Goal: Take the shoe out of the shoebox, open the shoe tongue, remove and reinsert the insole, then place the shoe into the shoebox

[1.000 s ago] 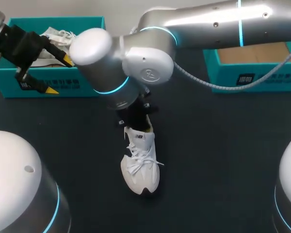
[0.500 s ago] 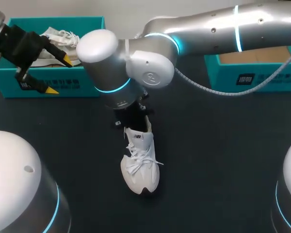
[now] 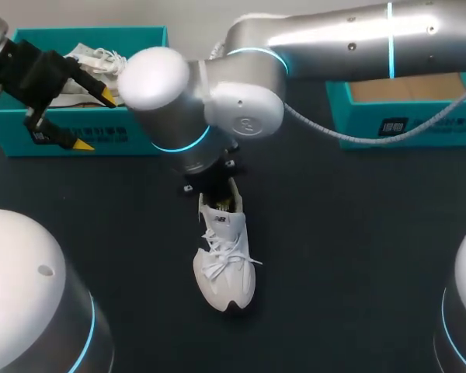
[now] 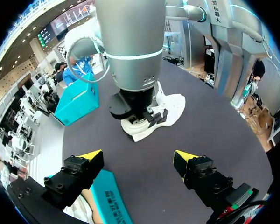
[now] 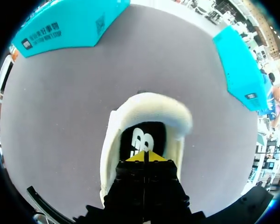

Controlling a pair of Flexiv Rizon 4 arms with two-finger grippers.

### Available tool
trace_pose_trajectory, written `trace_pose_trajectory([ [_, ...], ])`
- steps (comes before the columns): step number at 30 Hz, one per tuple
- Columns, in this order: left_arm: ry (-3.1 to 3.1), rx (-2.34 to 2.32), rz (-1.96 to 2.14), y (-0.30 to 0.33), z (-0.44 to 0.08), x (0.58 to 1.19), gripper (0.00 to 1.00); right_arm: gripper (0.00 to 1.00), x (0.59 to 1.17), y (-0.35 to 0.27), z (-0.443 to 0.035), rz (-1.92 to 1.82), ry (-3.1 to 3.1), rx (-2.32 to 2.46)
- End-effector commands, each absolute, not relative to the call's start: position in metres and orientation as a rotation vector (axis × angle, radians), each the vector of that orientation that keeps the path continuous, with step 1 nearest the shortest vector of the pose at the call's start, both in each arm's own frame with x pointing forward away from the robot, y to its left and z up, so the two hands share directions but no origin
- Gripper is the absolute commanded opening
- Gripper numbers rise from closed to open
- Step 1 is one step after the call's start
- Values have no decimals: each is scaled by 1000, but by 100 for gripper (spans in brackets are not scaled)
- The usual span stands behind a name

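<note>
Head view: shoe (image 3: 225, 260) on table (image 3: 357, 249)

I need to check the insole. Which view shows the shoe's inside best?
Right wrist view: it looks straight into the shoe onto the dark insole. In the head view the right arm mostly covers the opening; the left wrist view shows only the shoe's outside.
</note>
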State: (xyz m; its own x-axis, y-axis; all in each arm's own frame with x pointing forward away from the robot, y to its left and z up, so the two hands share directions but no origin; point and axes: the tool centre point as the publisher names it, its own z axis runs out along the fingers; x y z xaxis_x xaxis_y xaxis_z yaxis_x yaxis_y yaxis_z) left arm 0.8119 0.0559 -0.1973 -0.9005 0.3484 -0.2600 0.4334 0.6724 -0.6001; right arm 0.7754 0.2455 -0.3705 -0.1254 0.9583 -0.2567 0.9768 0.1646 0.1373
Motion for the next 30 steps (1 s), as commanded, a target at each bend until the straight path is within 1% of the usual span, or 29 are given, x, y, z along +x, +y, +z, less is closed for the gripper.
trace_pose_trajectory([
  [1, 2761, 648, -1034, 57, -197, 811, 100, 0, 771, 244, -354, -107, 2115, 1811],
  [6, 2761, 648, -1034, 57, -197, 811, 100, 0, 778, 235, -367, -162, 2119, 1777],
  [14, 2761, 648, -1034, 57, -197, 811, 100, 0, 781, 231, -407, -263, 2198, 1731],
  [22, 2761, 648, -1034, 57, -197, 811, 100, 0, 779, 246, -418, -196, 2272, 1774],
  [30, 2761, 648, -1034, 57, -197, 811, 100, 0, 777, 263, -419, -103, 2311, 1789],
])
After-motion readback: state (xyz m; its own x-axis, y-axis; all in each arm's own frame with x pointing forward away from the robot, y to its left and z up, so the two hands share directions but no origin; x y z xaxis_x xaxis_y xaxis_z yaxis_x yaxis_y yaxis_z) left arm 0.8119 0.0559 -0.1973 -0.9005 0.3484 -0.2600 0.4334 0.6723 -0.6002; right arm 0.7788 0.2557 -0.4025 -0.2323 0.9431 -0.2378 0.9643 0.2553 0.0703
